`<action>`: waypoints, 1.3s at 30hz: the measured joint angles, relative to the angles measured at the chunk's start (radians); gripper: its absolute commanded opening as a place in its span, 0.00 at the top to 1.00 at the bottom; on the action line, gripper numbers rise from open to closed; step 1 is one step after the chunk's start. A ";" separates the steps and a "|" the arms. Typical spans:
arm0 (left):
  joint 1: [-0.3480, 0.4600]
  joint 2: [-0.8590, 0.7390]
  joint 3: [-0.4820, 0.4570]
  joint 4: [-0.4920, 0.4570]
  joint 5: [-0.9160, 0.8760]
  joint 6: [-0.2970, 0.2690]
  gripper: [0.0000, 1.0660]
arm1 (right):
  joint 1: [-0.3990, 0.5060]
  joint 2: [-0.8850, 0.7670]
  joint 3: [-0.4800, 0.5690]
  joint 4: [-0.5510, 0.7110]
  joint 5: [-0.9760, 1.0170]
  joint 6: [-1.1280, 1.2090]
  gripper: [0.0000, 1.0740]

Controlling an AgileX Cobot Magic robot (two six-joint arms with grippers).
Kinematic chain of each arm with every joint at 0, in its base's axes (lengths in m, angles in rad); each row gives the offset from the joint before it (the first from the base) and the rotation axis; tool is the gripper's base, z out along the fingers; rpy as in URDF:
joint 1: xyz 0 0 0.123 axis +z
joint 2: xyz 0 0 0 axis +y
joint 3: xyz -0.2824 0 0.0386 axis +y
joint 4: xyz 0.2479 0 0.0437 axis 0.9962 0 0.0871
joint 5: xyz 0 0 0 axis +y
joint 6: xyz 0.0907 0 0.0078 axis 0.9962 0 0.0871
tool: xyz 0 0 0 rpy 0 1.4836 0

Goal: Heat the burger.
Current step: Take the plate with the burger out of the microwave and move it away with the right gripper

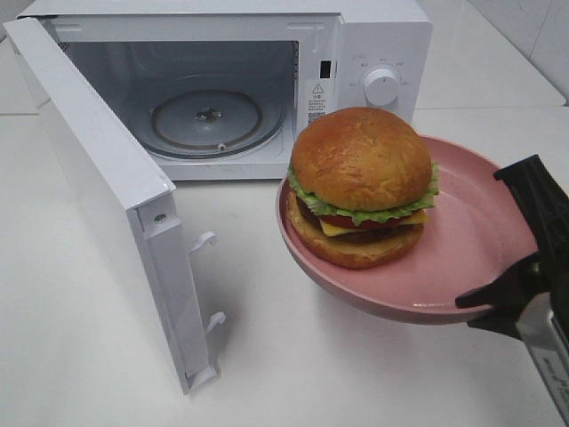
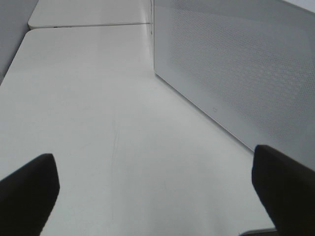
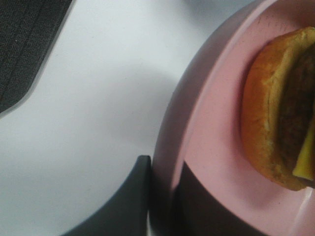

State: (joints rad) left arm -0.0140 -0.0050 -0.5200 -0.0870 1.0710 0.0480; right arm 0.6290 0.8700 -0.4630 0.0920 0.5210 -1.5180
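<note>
Up high, you see your right pincer (image 1: 498, 307) clamped on the pink plate (image 1: 480, 231) carrying the burger (image 1: 360, 187) before the open microwave (image 1: 222, 89); only your left wrist view shows the left pincer (image 2: 157, 196), spread apart over the table (image 2: 98, 123).

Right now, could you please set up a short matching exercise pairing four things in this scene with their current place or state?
Things:
1. burger
2. pink plate
3. microwave door
4. left gripper

States:
A. swung wide open
B. fingers apart, holding nothing, above the white table
C. gripped at its rim by the right gripper, held off the table
D. sitting on the plate, in front of the microwave

Pairs: 1-D, 2-C, 3-A, 4-B
</note>
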 measured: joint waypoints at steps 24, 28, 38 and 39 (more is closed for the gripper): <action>0.000 0.000 0.000 0.000 0.000 0.000 0.06 | 0.000 -0.175 0.060 -0.390 0.190 0.683 0.99; 0.000 0.000 0.000 0.000 0.000 0.000 0.06 | 0.000 -0.175 0.060 -0.463 0.209 0.797 0.99; 0.000 0.000 0.000 0.000 0.000 0.000 0.06 | 0.000 -0.175 0.060 -0.599 0.312 1.123 0.98; 0.000 0.000 0.000 0.000 0.000 0.000 0.06 | 0.000 -0.175 0.060 -0.607 0.330 1.176 0.98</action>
State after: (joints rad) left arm -0.0140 -0.0050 -0.5200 -0.0870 1.0710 0.0480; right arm 0.6290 0.6950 -0.4030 -0.5150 0.8510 -0.3420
